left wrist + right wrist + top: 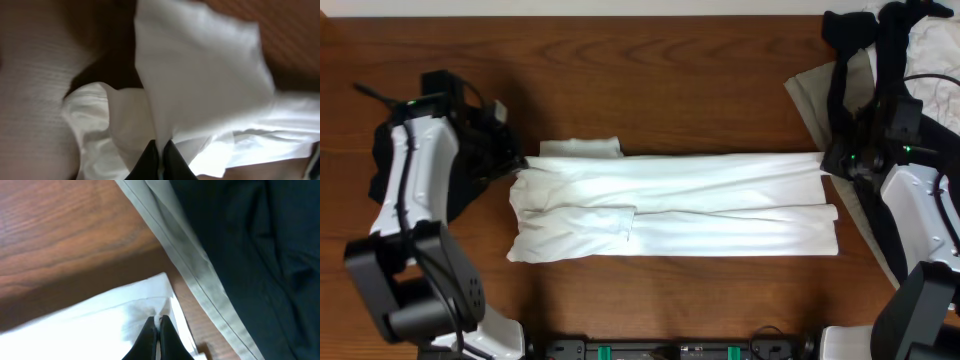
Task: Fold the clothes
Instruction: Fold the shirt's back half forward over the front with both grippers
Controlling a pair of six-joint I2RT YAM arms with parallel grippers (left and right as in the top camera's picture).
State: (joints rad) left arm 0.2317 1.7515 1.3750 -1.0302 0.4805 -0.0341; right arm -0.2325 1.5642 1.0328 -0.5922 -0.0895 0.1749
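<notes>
Both arms were stretched forward from the near edge and bent inward. The left gripper was clamped on the left end of the white T-shirt, and the right gripper was pinched on its right end. The shirt was laid folded lengthwise across the wooden table. At the far right, a black garment, a beige garment and a white garment were heaped.

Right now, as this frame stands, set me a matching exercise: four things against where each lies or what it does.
1. long white fabric T-shirt
2. flat beige fabric piece
3. crumpled black fabric garment
4. right tool

A. heaped at the brown wooden table's far right corner
B. shut on the shirt's right end
C. stretched across the table's middle
D. spread along the right edge

Pairs: 1-C, 2-D, 3-A, 4-B.
</notes>
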